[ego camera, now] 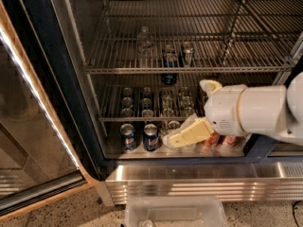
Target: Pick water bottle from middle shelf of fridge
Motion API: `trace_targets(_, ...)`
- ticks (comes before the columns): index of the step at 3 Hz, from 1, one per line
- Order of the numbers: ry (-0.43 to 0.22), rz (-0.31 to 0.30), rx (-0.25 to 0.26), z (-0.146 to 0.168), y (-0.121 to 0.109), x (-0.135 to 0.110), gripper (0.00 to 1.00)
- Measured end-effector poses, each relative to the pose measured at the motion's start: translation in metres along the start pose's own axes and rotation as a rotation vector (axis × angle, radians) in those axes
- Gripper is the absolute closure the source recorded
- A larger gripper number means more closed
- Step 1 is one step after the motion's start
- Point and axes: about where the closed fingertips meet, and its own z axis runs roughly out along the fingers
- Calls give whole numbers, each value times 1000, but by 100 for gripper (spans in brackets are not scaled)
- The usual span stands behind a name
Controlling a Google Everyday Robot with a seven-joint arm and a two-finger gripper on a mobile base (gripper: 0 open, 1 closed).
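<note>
The water bottle (144,42) is small and clear and stands upright on the middle shelf (118,70), a wire rack, left of centre. Two drink cans (170,56) stand just right of it. My gripper (185,135) is cream-coloured on a thick white arm (251,110). It hangs low in front of the fridge (71,79), before the bottom row of cans, well below and right of the bottle. It holds nothing that I can see.
Several cans (147,103) show through the lower wire rack. Blue cans (139,137) and red cans (222,140) stand on the fridge floor. The open glass door (28,126) is at left. A clear plastic bin (175,212) sits on the floor below the ribbed steel base panel (199,188).
</note>
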Motion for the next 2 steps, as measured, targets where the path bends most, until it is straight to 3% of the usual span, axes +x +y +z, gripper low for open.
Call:
trace_targets(1,-53,48,-6,24,11,8,0)
trace_targets(2,-129,90,21,54,18,11,0)
